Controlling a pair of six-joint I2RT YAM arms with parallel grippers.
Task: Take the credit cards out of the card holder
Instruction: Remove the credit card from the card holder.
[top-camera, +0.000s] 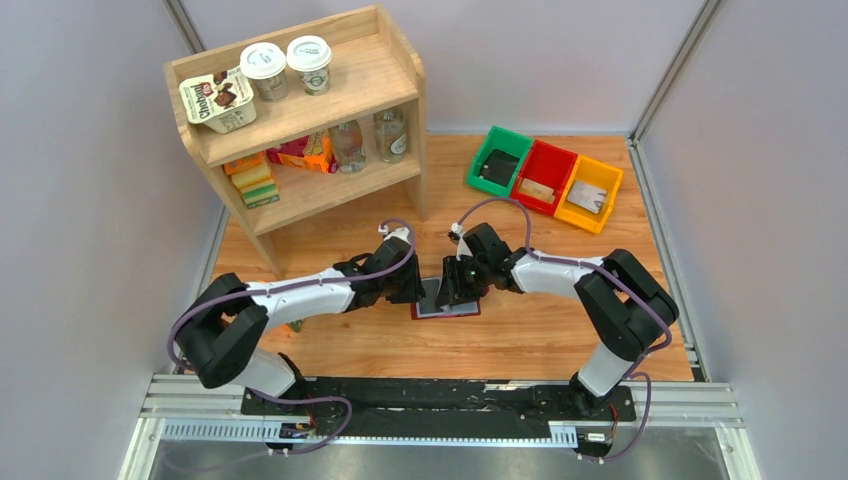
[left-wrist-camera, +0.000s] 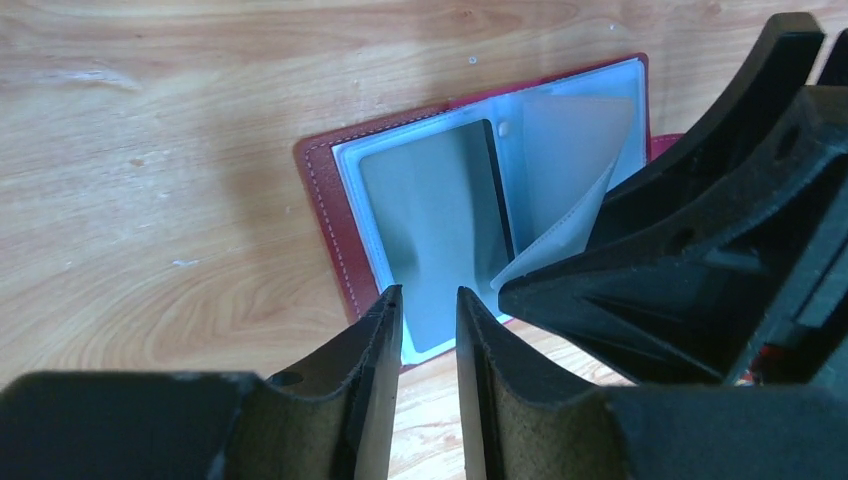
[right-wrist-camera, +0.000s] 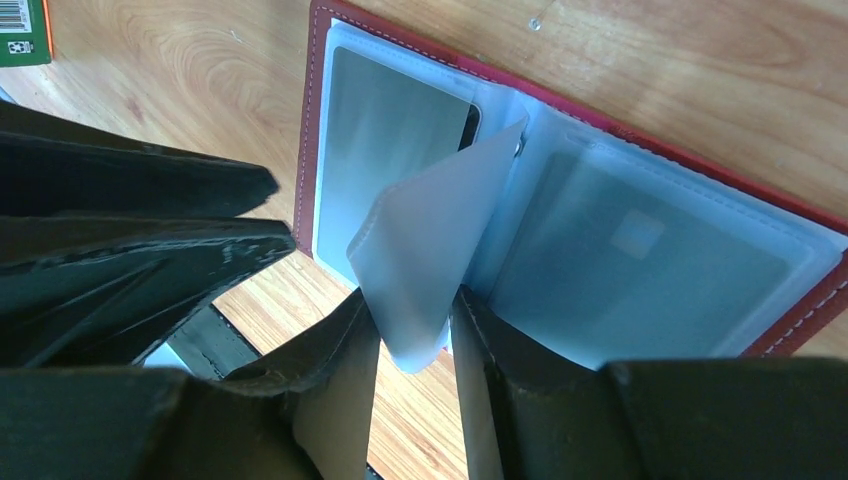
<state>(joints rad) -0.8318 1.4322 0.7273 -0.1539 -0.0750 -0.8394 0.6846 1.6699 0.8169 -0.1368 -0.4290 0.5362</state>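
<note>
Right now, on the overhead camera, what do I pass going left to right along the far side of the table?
wooden shelf → green bin → red bin → yellow bin

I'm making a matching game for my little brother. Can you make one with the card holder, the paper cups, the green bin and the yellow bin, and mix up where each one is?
Things:
1. card holder
2. paper cups
3. green bin
4. yellow bin

Places:
A. just right of the red bin
B. on top of the wooden shelf
C. lying open on the table, between the two arms
D. just left of the red bin

Pairs: 1-C, 2-B, 3-D, 4-A
</note>
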